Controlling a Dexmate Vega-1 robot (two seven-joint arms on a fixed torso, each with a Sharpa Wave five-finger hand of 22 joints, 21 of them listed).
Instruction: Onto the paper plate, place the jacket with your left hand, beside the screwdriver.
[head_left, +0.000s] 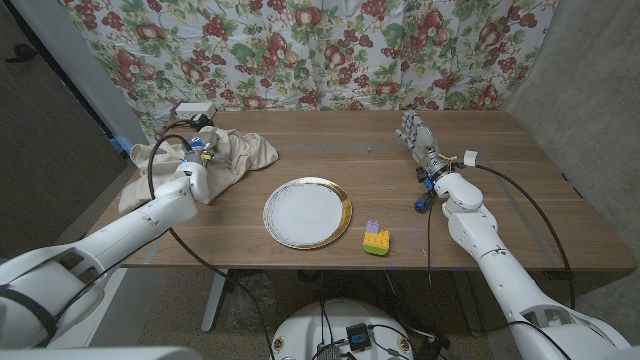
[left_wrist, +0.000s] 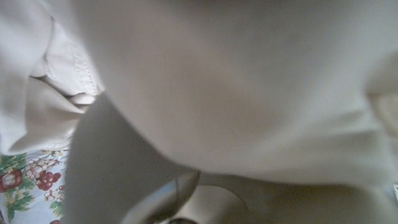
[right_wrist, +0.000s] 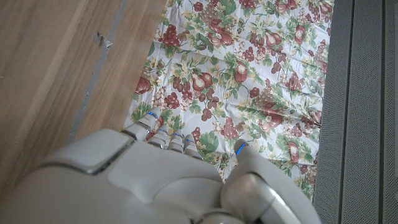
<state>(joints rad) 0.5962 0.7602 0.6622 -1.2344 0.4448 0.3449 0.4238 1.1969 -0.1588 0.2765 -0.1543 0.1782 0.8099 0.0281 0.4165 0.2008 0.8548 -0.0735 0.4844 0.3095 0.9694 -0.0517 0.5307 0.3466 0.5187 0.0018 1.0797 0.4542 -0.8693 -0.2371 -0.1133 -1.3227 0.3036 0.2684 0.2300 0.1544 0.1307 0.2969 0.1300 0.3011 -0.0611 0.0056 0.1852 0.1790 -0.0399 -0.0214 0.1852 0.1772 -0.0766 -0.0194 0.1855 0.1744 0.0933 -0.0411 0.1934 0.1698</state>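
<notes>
The beige jacket lies crumpled at the table's far left, with part of it hanging over the left edge. My left hand is pushed into its folds. Cloth covers the fingers, so I cannot tell whether they grip it. The paper plate, white with a gold rim, sits bare at the table's middle, to the right of the jacket. A small blue object, perhaps the screwdriver, lies by my right forearm. My right hand stands at the far right with its fingers spread and nothing in them.
A green, yellow and purple toy block stands near the front edge, just right of the plate. A white box sits at the back left behind the jacket. A floral curtain hangs behind the table.
</notes>
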